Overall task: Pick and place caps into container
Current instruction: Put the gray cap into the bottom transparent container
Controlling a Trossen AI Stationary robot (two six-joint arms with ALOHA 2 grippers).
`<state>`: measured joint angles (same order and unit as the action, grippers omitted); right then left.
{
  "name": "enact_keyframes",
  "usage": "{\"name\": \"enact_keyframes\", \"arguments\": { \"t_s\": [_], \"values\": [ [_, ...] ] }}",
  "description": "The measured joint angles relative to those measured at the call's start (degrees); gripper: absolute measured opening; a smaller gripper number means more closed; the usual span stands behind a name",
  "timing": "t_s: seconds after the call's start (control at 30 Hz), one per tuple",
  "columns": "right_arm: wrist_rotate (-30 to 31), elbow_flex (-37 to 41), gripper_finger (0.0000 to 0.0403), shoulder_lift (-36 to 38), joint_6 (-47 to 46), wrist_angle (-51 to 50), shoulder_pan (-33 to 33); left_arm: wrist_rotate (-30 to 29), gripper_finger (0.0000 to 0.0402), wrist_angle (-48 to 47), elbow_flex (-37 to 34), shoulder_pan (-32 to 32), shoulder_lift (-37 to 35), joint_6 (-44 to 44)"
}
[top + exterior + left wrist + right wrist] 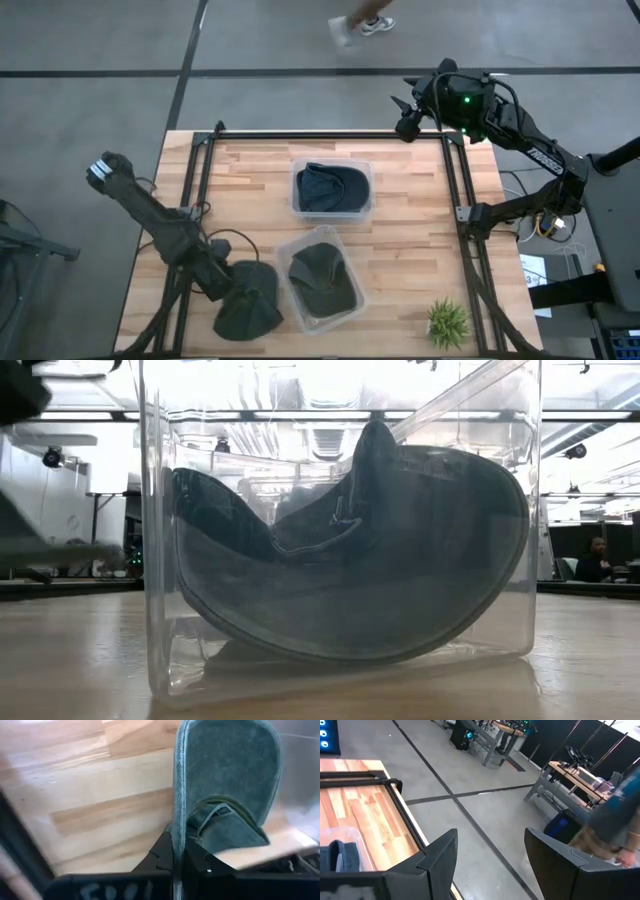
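My left gripper [228, 290] [176, 862] is near the table's near-left corner, shut on a dark olive cap [250, 310] [225, 770] just left of the near clear container [285, 250]. That container holds another olive cap [322, 278], which fills the low view [350, 560]. A far clear container [298, 172] holds a navy cap [330, 190] [340, 857]. My right gripper [403, 112] [490, 837] is open and hangs beyond the table's far right corner, over the floor. No other caps show. My left gripper pinches the olive cap's brim by its stitched edge [176, 820] between the two fingers. The brim stands on edge and stretches away from the fingertips, with the crown [225, 830] bunched on one side. Whether the cap is clear of the table I cannot tell.
A small green spiky plant [447, 320] stands at the near right corner. A black frame rail [330, 135] runs along the table's far edge and down both sides. Bare wood shows between the containers and the right rail. A person's shoe [375, 25] is on the floor beyond.
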<state>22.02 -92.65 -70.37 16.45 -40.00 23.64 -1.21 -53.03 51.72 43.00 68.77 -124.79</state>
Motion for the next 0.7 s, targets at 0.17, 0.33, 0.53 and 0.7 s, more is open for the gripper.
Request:
{"name": "enact_keyframes", "arguments": {
  "t_s": [0.17,0.33,0.53,0.7],
  "values": [
    [0.00,0.56,0.0226,-0.04,0.33,-0.06,0.03,-0.43,0.0006,-7.02,10.10,0.02,-2.85,3.54],
    [0.03,0.56,0.0226,-0.04,1.07,0.06,0.07,-1.75,0.0006,-11.94,22.11,0.02,-4.13,4.91],
    [0.10,0.56,0.0226,-0.04,0.62,0.05,0.05,-23.76,0.0006,-17.24,35.28,0.03,-3.44,8.45],
    [0.16,0.56,0.0226,0.17,-1.81,-0.07,0.04,-44.72,0.0007,-17.28,39.10,-0.06,-1.62,10.43]
  ]
}}
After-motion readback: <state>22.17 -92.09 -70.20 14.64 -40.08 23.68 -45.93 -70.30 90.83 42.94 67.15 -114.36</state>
